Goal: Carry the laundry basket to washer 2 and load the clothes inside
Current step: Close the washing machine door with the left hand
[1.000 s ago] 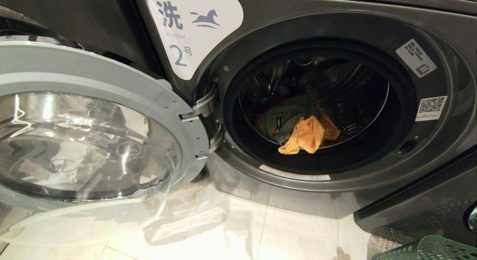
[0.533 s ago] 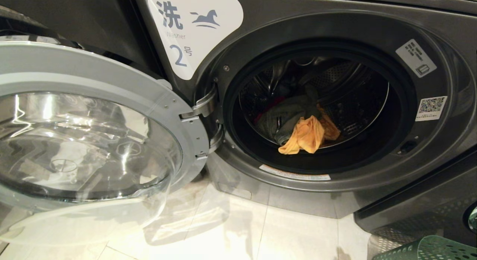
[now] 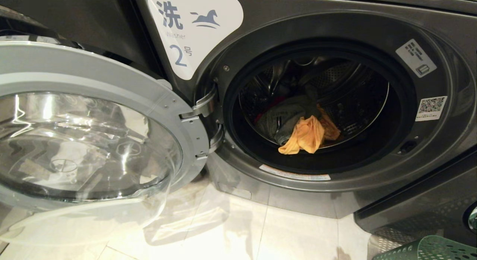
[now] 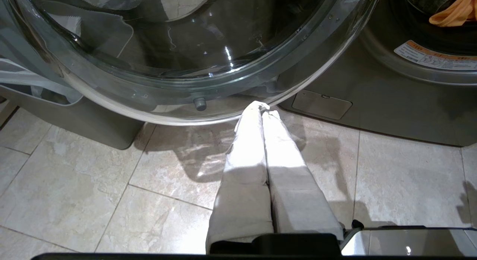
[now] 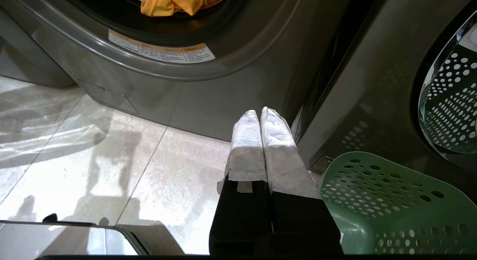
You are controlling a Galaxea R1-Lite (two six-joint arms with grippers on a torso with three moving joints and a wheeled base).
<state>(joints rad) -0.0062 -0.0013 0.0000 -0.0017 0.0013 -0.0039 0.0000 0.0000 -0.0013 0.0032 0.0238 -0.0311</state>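
Nearest, both arms hang low over the pale marbled floor tiles (image 4: 74,200). The left pincer (image 4: 264,107) is clenched with its white-wrapped fingers (image 4: 248,155) pressed together and grasping nothing; its tip sits just below the rim of the open door. The right pincer (image 5: 259,112) is likewise clenched and empty, with its white-padded fingers (image 5: 246,148) side by side, near the foot of the machine.

Just beside the right pincer, on the right, stands the green perforated plastic laundry basket (image 5: 387,204). Only part of its rim and wall is visible, and its inside can be seen only in part. In the head view only its corner (image 3: 428,248) shows at the near right.

On the left, the chrome-ringed round glass door (image 3: 85,140) stands swung fully open on its hinge (image 3: 203,107).

Farther back is the dark grey front-loading washer 2 (image 3: 372,25), which bears a white label with a horse and the numeral 2 (image 3: 193,25). The clothes (image 3: 298,125) lie inside its steel drum: a yellow-orange garment (image 3: 305,135) drapes toward the opening, a grey-green garment (image 3: 283,116) lies behind it, and a sliver of red (image 3: 268,107) shows farthest in.
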